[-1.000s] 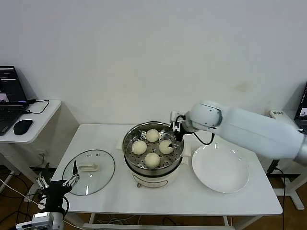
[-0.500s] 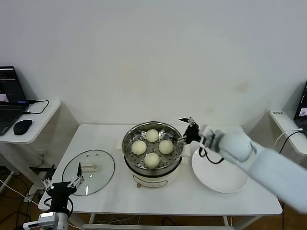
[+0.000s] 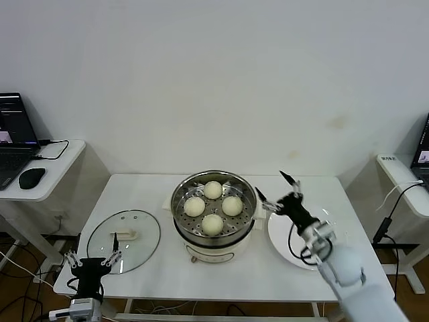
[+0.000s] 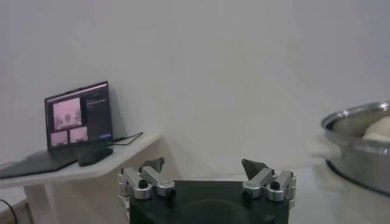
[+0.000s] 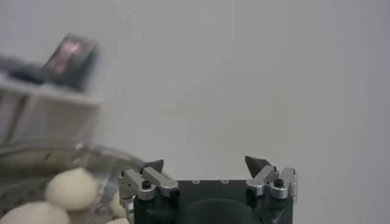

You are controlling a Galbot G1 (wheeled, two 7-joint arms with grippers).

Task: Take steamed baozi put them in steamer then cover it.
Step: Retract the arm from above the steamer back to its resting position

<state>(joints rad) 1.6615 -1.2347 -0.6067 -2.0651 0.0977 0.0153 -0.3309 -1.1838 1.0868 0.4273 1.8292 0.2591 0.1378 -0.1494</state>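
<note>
Several pale round baozi (image 3: 213, 190) lie in the shiny steamer (image 3: 181, 194) on its cream pot base, mid-table. In the right wrist view several baozi (image 5: 72, 187) show low down beside the gripper body. The glass cover (image 3: 137, 245) with its cream bar handle lies flat on the table, left of the steamer. My right gripper (image 3: 273, 188) (image 5: 205, 164) is open and empty, just right of the steamer rim, above the white plate (image 3: 280, 236). Open and empty too, my left gripper (image 3: 94, 258) (image 4: 203, 165) sits at the table's front left edge, near the cover.
A side table at far left carries a laptop (image 3: 13, 134) (image 4: 79, 122) and a mouse (image 3: 31, 177). Another small table (image 3: 402, 171) stands at the right. The steamer's wall (image 4: 359, 146) shows to one side in the left wrist view.
My right arm has pulled back from over the steamer, moving right and toward me, and now stands over the plate. The left gripper has dropped slightly toward the front edge.
</note>
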